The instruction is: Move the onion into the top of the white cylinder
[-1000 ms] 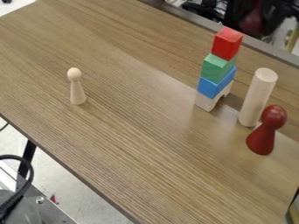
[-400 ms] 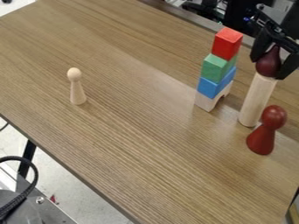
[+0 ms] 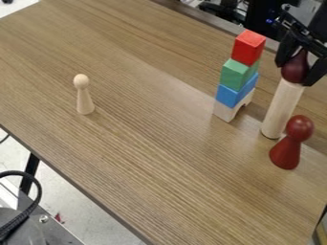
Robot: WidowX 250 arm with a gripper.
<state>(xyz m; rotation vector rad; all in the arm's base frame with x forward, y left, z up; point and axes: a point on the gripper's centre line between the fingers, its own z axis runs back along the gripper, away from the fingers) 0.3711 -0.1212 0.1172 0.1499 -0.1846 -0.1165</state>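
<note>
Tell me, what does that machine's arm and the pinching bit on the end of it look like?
The arm is black, and so is the gripper at its end. The gripper looks angular and mechanical, with two slim, dark fingers that face each other, and a small pale spot shows near its upper part.

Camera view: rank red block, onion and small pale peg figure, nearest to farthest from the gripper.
1. Onion, at the gripper, by the white cylinder's top.
2. Red block, atop the stack.
3. Pale peg figure, far image left.
</note>
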